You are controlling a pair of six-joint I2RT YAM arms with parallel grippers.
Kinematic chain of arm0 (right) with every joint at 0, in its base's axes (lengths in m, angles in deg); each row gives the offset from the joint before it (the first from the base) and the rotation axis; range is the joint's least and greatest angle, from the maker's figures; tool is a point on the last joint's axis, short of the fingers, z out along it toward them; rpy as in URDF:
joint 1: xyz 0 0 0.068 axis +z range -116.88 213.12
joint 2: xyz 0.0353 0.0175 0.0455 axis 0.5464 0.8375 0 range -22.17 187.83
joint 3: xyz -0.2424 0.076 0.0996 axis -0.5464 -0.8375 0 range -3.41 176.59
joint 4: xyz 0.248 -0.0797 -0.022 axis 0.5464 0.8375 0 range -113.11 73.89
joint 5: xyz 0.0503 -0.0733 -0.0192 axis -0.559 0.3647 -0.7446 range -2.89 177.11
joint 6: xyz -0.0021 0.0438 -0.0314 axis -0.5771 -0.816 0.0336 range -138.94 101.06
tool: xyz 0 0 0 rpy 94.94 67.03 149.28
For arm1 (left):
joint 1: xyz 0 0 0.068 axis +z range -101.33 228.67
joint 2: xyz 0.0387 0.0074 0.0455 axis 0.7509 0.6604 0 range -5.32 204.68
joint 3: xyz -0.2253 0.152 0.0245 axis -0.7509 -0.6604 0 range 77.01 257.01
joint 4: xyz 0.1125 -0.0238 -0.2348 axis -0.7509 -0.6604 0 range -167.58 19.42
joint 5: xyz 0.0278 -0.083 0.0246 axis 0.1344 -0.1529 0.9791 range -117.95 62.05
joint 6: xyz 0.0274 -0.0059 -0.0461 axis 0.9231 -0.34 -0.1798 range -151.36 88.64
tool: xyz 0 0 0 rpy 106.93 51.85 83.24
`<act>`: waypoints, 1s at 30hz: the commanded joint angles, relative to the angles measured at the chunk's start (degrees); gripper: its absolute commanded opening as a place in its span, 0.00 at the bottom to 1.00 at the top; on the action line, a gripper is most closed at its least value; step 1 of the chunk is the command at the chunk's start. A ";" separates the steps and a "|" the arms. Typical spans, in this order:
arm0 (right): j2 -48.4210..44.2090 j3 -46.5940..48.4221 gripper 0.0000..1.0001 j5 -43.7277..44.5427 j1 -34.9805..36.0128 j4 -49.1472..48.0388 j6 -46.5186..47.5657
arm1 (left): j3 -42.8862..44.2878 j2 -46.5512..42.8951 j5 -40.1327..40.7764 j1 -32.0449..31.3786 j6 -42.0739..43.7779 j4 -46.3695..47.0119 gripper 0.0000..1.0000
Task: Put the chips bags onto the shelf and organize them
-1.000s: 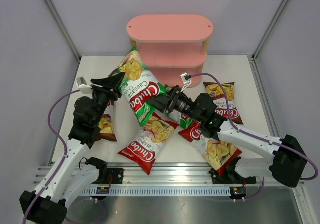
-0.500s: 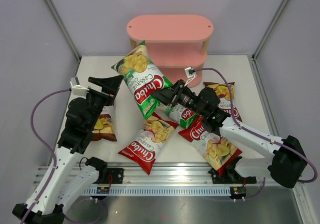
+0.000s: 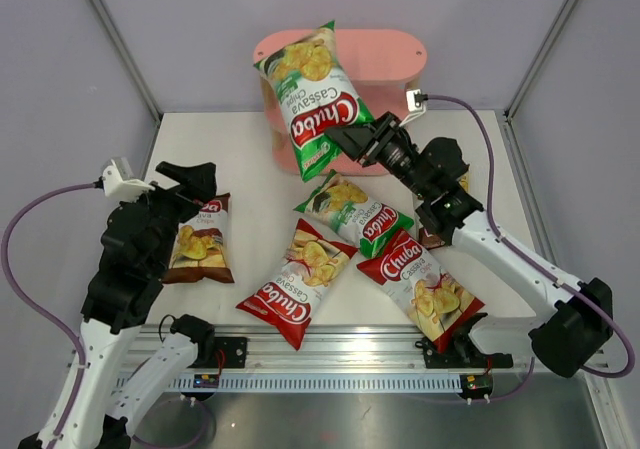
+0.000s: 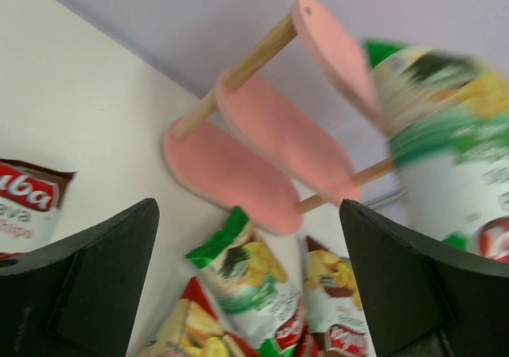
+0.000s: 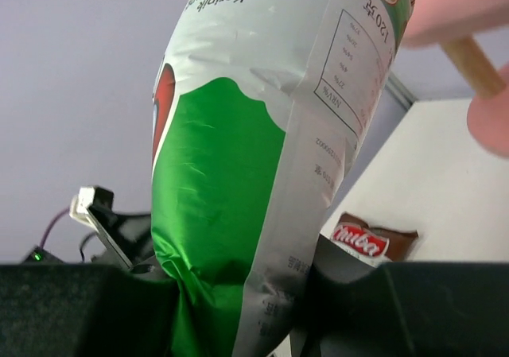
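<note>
While holding a green bag [image 3: 318, 94], the right arm [image 3: 503, 256] extends forward.

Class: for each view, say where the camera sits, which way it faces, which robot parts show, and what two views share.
Top external: overhead, behind the robot, looking down on table, shelf, left arm, right arm.
Left wrist: on the left arm, facing the shelf; left gripper open, fingers in the bottom corners.
Right wrist: on the right arm, looking up the green bag the right gripper clamps.
Shared: both wrist views show shelf and that bag.
</note>
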 commanded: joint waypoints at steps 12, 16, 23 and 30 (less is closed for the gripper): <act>17.54 22.62 0.15 21.60 -1.42 -1.67 -9.62 | -1.08 -8.85 -1.14 0.16 24.13 -13.13 0.99; 24.38 29.99 0.14 23.10 -1.07 0.35 -10.33 | -6.08 -12.02 0.71 0.16 26.68 -13.31 0.99; 29.67 36.07 0.20 31.97 1.74 5.98 -9.36 | -9.79 -15.45 2.04 0.08 27.65 -13.93 0.99; 37.32 47.23 0.21 28.91 1.74 13.71 -11.12 | -10.23 -17.03 2.03 -0.01 27.66 -13.67 0.99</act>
